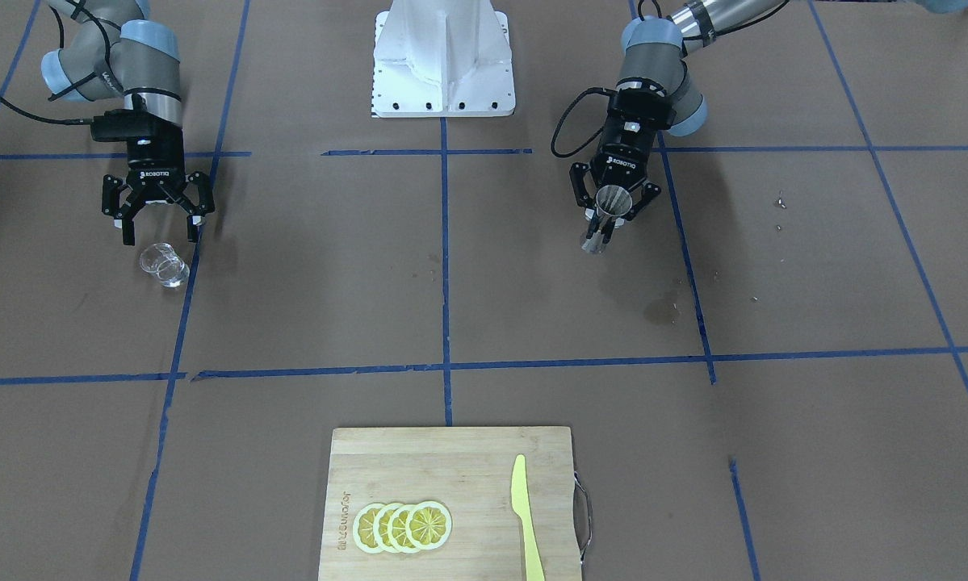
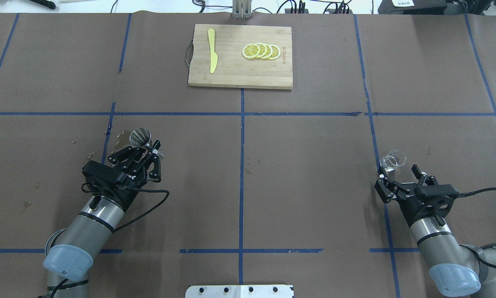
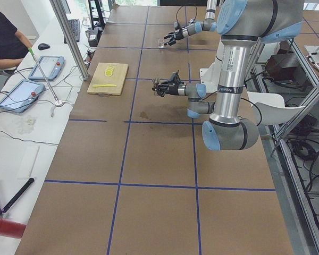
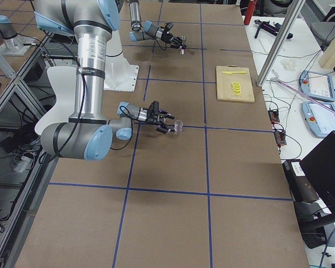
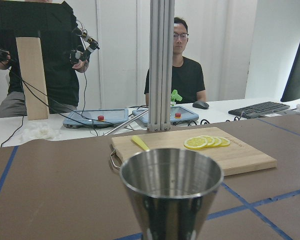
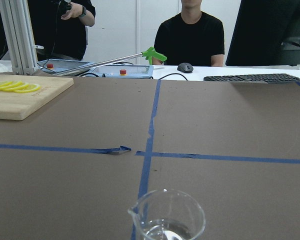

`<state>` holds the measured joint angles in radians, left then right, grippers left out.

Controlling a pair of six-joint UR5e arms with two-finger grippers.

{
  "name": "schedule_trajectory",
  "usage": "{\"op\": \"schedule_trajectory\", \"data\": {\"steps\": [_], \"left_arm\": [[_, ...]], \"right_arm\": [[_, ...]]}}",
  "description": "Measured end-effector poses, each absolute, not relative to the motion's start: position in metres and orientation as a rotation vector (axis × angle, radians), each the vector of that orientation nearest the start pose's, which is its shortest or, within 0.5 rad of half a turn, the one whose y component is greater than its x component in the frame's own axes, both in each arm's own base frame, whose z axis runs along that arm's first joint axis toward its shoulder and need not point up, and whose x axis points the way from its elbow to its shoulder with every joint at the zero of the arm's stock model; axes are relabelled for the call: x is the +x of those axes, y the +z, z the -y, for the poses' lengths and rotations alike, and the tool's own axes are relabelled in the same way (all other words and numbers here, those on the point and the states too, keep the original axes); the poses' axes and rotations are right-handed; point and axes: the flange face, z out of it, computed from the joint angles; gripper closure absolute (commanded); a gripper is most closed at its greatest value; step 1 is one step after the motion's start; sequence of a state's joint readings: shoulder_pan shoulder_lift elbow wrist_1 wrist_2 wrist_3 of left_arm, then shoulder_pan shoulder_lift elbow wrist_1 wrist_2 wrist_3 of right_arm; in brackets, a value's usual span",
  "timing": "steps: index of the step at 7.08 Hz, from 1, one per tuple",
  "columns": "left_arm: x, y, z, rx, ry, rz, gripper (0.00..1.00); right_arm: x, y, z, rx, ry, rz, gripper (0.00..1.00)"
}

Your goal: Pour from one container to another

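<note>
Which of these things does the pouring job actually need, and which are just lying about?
For the job: clear glass cup, steel jigger.
Lying about: bamboo cutting board, lemon slices, yellow knife.

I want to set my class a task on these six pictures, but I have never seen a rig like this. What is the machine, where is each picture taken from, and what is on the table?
It is a robot with two arms at a brown table marked with blue tape. Each arm ends in two-finger jaws. Two pictures look down on the table, one from behind the robot and one facing it. Two look along it from either end. Two come from cameras on the wrists. The left arm holds the steel jigger in shut jaws. The right arm has its jaws open just behind the clear glass cup, which stands on the table. Farther off lies a wooden cutting board with lemon slices and a yellow knife. A person sits beyond the table.
</note>
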<state>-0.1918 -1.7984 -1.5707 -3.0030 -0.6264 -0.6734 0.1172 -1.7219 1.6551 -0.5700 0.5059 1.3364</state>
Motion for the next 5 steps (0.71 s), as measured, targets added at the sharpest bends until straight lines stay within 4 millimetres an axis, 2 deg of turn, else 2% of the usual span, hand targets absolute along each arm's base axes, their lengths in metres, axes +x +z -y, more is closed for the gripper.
{"op": "schedule_trajectory", "data": {"steps": [2,5], "left_arm": [[0.476,0.384,0.31,1.354,-0.241,-0.904,1.0],[0.476,0.385,0.31,1.354,-0.24,-0.902,1.0]], "right_arm": [[-0.401,0.571,0.284,1.096,0.398,0.626,0.01],[-0.409,0.564,0.293,1.1,0.403,0.625,0.02]]}}
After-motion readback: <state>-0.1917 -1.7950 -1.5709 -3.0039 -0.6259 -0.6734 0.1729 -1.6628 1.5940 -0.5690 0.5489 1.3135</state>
